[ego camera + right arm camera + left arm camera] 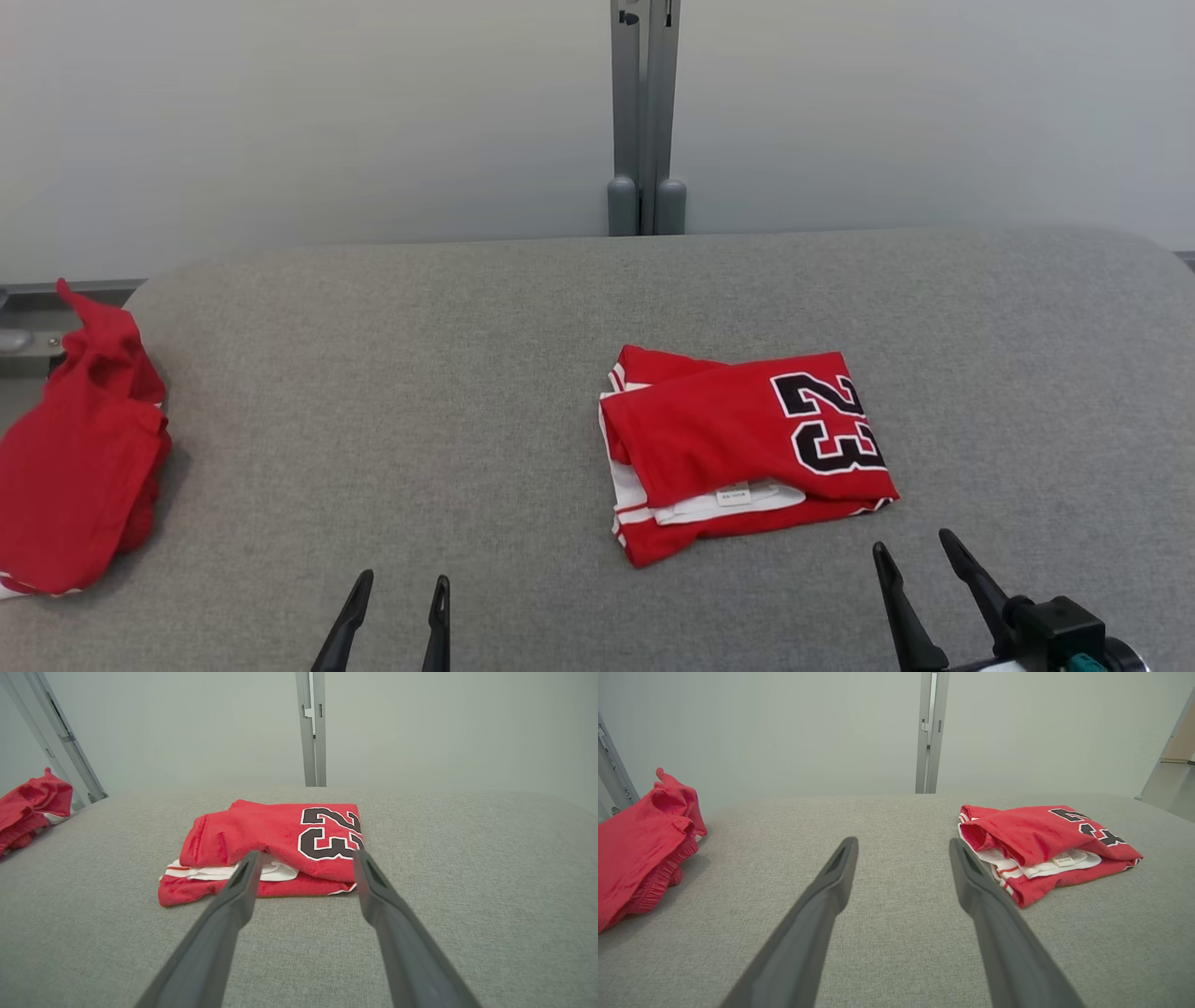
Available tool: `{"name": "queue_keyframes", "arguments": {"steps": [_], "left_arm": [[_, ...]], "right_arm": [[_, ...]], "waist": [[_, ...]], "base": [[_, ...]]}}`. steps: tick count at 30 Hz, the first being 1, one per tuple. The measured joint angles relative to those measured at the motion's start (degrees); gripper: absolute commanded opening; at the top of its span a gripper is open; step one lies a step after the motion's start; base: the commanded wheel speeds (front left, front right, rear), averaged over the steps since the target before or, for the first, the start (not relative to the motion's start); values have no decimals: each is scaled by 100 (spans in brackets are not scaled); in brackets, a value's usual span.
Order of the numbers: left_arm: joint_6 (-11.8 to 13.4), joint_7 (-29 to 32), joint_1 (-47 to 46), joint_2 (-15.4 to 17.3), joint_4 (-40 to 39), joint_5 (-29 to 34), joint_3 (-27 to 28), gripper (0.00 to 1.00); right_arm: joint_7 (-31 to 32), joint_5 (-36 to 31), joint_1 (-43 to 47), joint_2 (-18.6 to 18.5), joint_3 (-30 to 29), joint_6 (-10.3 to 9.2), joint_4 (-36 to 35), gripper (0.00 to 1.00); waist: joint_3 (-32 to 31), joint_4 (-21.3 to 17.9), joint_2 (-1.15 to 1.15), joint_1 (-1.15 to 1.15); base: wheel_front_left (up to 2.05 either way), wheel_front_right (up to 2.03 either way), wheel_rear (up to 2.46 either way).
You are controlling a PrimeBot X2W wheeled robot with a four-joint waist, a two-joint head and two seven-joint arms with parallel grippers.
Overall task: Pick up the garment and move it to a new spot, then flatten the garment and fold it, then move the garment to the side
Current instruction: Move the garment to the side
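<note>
**Folded jersey right of centre, both sets of jaws open**

We see the folded red jersey with a black "23" (pixel 738 439) lying right of centre on the grey fabric-covered table (pixel 420 355). A white inner layer and a tag show at its near edge. Our right gripper (pixel 912 541) points at that edge from near by without touching it, jaws apart and empty. Our left gripper (pixel 403 579) is off to the jersey's left, jaws likewise apart. A crumpled red garment (pixel 79 467) lies at the table's left edge, well apart from the jersey. A grey metal post (pixel 644 112) stands behind the table.

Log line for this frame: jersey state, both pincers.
jersey: folded on grey table | left pincer: open, empty | right pincer: open, empty, short of jersey | second red garment: heaped at left edge
</note>
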Motion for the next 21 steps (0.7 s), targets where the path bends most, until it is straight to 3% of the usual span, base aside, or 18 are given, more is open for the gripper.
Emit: {"name": "queue_keyframes", "arguments": {"steps": [9, 14, 21], "left_arm": [[-112, 0, -230, 0, -76, 91, -133, 100], [-171, 0, -392, 0, -78, 148, -246, 100], [-222, 0, -634, 0, -180, 158, -321, 100]], "right_arm": [[0, 91, -904, -337, 155, 0, 504, 100], [2, 920, -1773, -623, 428, 0, 1688, 100], [1006, 2320, -3203, -1135, 1080, 2, 2742, 100]], "waist": [[446, 123, 0, 0], [638, 205, 0, 0], [933, 308, 0, 0]], "base": [[0, 0, 0], [0, 0, 0], [0, 0, 0]]}}
